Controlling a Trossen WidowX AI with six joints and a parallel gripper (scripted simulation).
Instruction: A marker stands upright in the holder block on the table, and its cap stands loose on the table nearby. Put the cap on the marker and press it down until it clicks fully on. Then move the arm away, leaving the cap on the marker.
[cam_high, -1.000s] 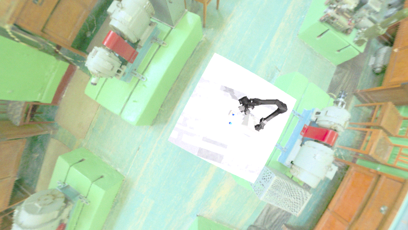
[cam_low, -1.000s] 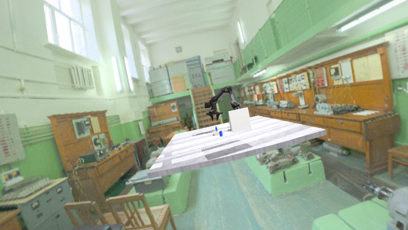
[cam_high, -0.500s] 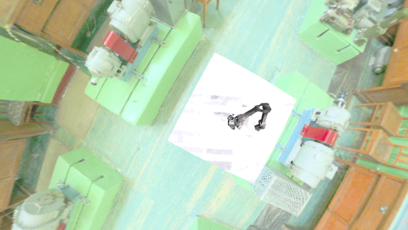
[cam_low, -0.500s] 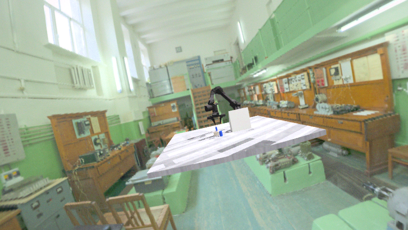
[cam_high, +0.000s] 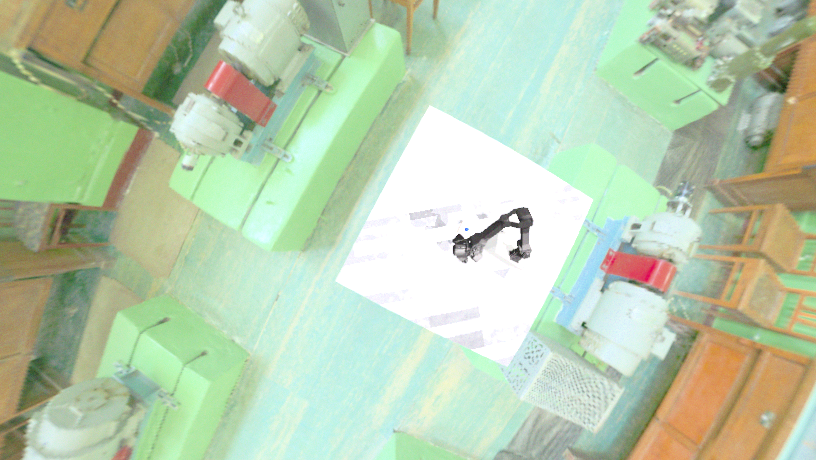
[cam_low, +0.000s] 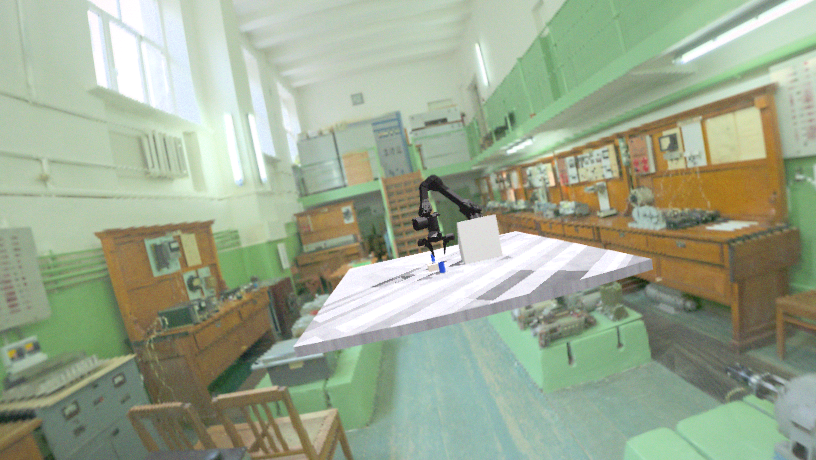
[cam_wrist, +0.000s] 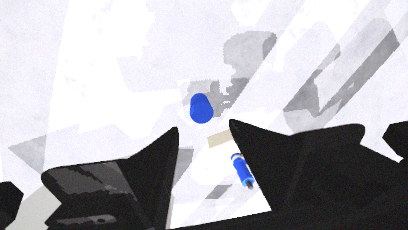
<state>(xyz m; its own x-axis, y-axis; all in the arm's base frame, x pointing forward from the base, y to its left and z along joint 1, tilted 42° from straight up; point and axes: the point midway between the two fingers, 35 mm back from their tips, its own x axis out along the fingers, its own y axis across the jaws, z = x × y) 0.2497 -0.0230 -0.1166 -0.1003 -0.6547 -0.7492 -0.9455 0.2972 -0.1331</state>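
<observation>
The marker (cam_high: 466, 229) (cam_low: 433, 258) (cam_wrist: 243, 171) is blue with a dark tip and stands upright in the beige holder block (cam_low: 432, 267) (cam_wrist: 220, 139). The loose blue cap (cam_low: 441, 266) (cam_wrist: 201, 108) stands on the table beside the block. In the top view the arm hides the cap. My gripper (cam_low: 438, 254) (cam_wrist: 204, 126) points down, part open, with nothing between its fingers. It hangs above the cap and beside the marker. In the wrist view the cap shows just beyond the fingertip gap, and the marker shows next to the right finger, which may hide part of the block.
A pale upright panel (cam_low: 480, 240) stands on the white and grey streaked table (cam_high: 422, 148) (cam_low: 354, 320), near the arm. The arm (cam_high: 485, 231) (cam_low: 448, 194) arches over from its base. The workshop room around is background.
</observation>
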